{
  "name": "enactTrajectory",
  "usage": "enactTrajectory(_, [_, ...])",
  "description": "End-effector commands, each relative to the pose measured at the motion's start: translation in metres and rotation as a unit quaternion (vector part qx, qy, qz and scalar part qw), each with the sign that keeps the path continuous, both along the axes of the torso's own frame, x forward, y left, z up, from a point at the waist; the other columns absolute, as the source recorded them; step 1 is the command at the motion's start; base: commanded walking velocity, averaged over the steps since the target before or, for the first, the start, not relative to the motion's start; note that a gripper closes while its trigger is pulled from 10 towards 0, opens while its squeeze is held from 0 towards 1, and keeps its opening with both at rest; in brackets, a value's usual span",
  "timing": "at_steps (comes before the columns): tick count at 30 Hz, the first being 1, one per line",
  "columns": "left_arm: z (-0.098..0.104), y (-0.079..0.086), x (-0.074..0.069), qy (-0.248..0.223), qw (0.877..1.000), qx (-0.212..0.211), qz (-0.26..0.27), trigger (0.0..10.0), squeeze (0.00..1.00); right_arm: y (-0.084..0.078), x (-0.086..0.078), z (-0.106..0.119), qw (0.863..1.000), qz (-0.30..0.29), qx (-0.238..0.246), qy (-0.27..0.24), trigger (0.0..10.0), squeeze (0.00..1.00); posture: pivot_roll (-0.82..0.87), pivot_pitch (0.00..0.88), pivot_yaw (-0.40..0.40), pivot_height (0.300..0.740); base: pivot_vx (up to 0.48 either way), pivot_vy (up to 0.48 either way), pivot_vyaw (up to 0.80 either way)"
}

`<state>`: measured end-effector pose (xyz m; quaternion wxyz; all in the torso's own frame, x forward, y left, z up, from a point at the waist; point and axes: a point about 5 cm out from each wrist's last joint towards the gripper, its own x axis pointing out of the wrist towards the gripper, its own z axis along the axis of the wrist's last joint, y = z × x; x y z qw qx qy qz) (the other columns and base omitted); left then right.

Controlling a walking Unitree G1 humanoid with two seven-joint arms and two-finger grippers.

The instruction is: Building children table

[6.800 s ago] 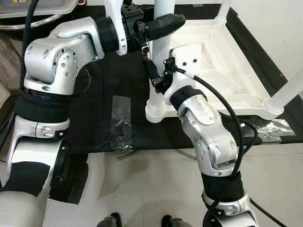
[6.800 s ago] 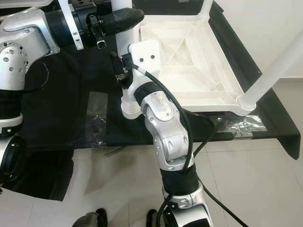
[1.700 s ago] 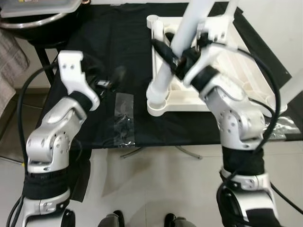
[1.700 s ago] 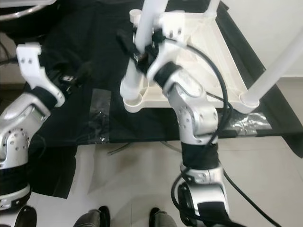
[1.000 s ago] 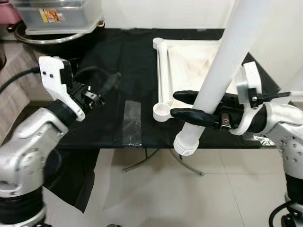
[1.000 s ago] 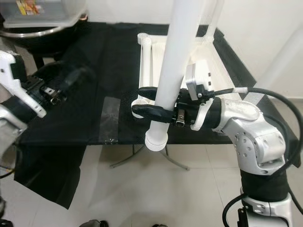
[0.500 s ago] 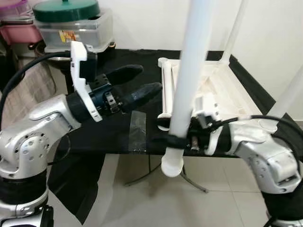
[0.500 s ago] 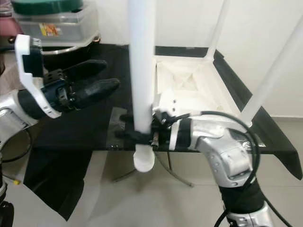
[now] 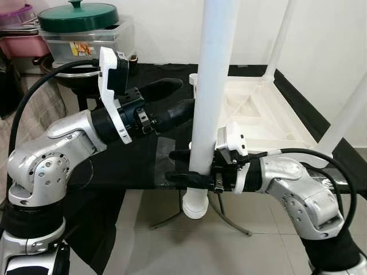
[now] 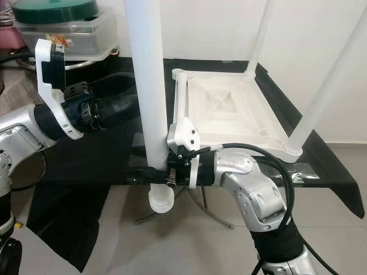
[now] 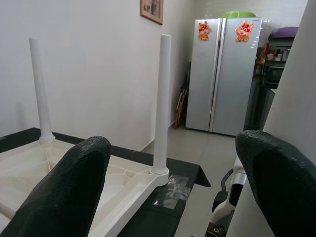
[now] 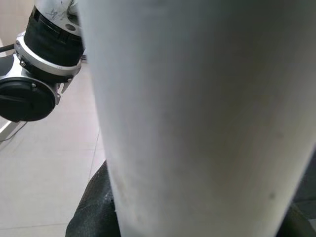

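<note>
A long white table leg point(image 9: 211, 86) stands nearly upright in front of the table edge, its ribbed lower end point(image 9: 195, 206) hanging over the floor. My right gripper point(image 9: 182, 166) is shut on it near that end, and the leg also appears close up in the right wrist view point(image 12: 197, 123). My left gripper point(image 9: 184, 95) is open, its fingertips just left of the leg and not touching it. The white tabletop point(image 9: 261, 117) lies upside down on the black cloth, with two legs point(image 9: 281, 34) standing up from its far and right corners.
The black cloth point(image 9: 137, 160) covers a folding table and carries a patch of clear tape point(image 9: 166, 146). A green-lidded pot on a plastic box point(image 9: 80, 20) sits at the back left. Tiled floor point(image 9: 172, 246) lies below. A fridge point(image 11: 227, 74) stands across the room.
The right gripper has carried the leg away from the tabletop's corner to in front of the table edge and stood it more upright. The left gripper has moved toward the leg.
</note>
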<state>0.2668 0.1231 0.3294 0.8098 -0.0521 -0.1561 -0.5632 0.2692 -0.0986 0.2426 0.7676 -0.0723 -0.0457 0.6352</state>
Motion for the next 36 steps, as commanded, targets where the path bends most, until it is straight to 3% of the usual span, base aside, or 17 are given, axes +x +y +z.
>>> enactTrajectory(1, [-0.009,-0.01,-0.008,0.003,0.998,0.036,-0.054,10.0,0.0,0.002,0.004,0.005,1.0,-0.007,0.002,-0.007,10.0,0.0,0.08,0.08,-0.014,0.74,0.0,0.0,0.0])
enactTrajectory(7, [-0.017,0.007,-0.007,0.008,0.997,0.063,-0.037,10.0,0.0,-0.014,0.007,0.017,0.999,-0.019,0.023,-0.018,10.0,0.0,0.07,0.084,-0.016,0.74,0.0,0.0,0.0])
enactTrajectory(12, [-0.015,0.008,-0.01,0.002,0.997,0.063,-0.038,10.0,0.0,-0.017,0.009,0.016,0.999,-0.026,0.016,-0.02,10.0,0.0,0.07,0.087,-0.019,0.74,0.0,0.0,0.0])
enactTrajectory(21, [-0.002,-0.013,-0.011,-0.027,0.998,0.024,-0.055,10.0,0.0,0.006,0.011,-0.007,0.999,-0.035,-0.027,0.006,10.0,0.0,0.08,0.087,-0.024,0.74,0.0,0.0,0.0])
enactTrajectory(28, [0.003,-0.018,-0.009,-0.032,0.998,0.019,-0.059,10.0,0.0,0.01,0.013,-0.012,0.998,-0.044,-0.038,0.013,10.0,0.0,0.08,0.088,-0.025,0.74,0.0,0.0,0.0])
enactTrajectory(29, [0.004,-0.018,-0.008,-0.028,0.998,0.015,-0.062,3.0,0.0,0.011,0.013,-0.013,0.998,-0.045,-0.039,0.013,10.0,0.0,0.07,0.087,-0.024,0.74,0.0,0.0,0.0])
enactTrajectory(30, [0.004,-0.018,-0.007,-0.023,0.998,0.011,-0.063,0.0,0.0,0.011,0.013,-0.013,0.998,-0.046,-0.04,0.013,10.0,0.0,0.07,0.087,-0.024,0.74,0.0,0.0,0.0])
enactTrajectory(36, [0.0,-0.018,-0.009,-0.01,0.996,0.038,-0.081,0.0,0.0,0.012,0.013,-0.014,0.998,-0.052,-0.037,0.009,10.0,0.0,0.08,0.089,-0.021,0.74,0.0,0.0,0.0])
